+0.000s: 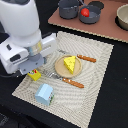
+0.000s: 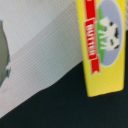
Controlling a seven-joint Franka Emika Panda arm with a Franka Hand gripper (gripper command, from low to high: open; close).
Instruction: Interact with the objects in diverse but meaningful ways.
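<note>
arm [image 1: 22,37]: big white body, leaning down over the far-left part of the placemat, hides a good chunk of that side

gripper: can't see the fingers in either view, but it's spread, not pinching anything

packet [image 1: 34,75]: yellow with a red strip, flat and boxy, poking out just under the arm. In the wrist view [image 2: 102,42] it has a cow picture and lies half on the placemat, half over its edge onto the dark tabletop

milk carton [image 1: 44,94]: light blue, smooth plastic, lying near the front edge of the placemat, open room around it

placemat [image 1: 95,65]: beige, ribbed weave, set at an angle on the black tabletop [image 1: 107,107]

plate [image 1: 61,69]: round, tan, mid-placemat

cheese [image 1: 70,63]: yellow wedge with holes, sitting on the plate

fork [image 1: 67,81] and knife [image 1: 82,57]: orange handles, one on each side of the plate

tomato [image 1: 85,12]: red, shiny, inside a grey pot [image 1: 90,16] on the brown board at the back, well apart from the arm
</note>
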